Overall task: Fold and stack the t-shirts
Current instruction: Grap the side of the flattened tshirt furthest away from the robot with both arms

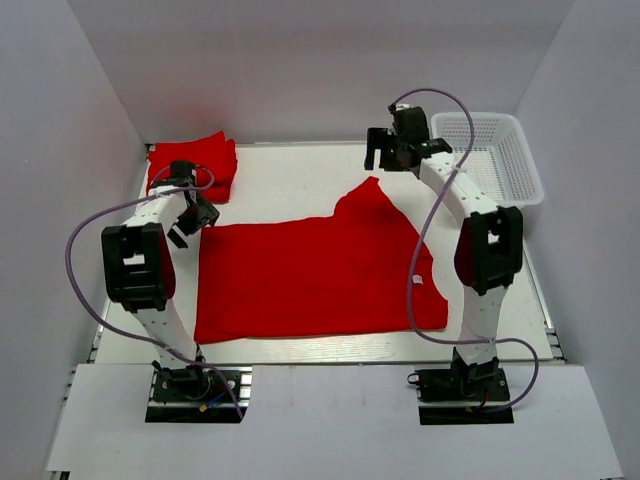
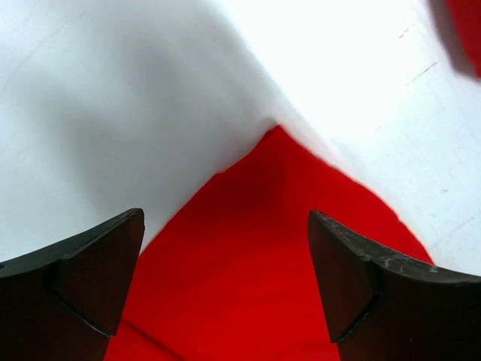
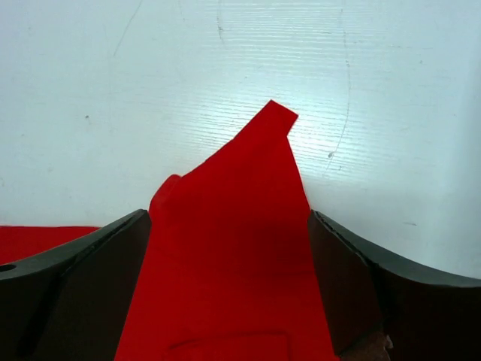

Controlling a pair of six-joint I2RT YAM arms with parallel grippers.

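Note:
A red t-shirt (image 1: 320, 275) lies spread flat in the middle of the table, with one sleeve pointing toward the back (image 1: 372, 190). A folded pile of red t-shirts (image 1: 192, 165) sits at the back left. My left gripper (image 1: 198, 216) is open over the spread shirt's far left corner, which shows between its jaws in the left wrist view (image 2: 263, 256). My right gripper (image 1: 380, 152) is open just beyond the sleeve tip, and the sleeve (image 3: 240, 226) lies between its jaws. Neither gripper holds cloth.
A white mesh basket (image 1: 500, 160) stands at the back right. White walls close in the table on the left, back and right. An edge of the folded pile shows at the top right of the left wrist view (image 2: 466, 30).

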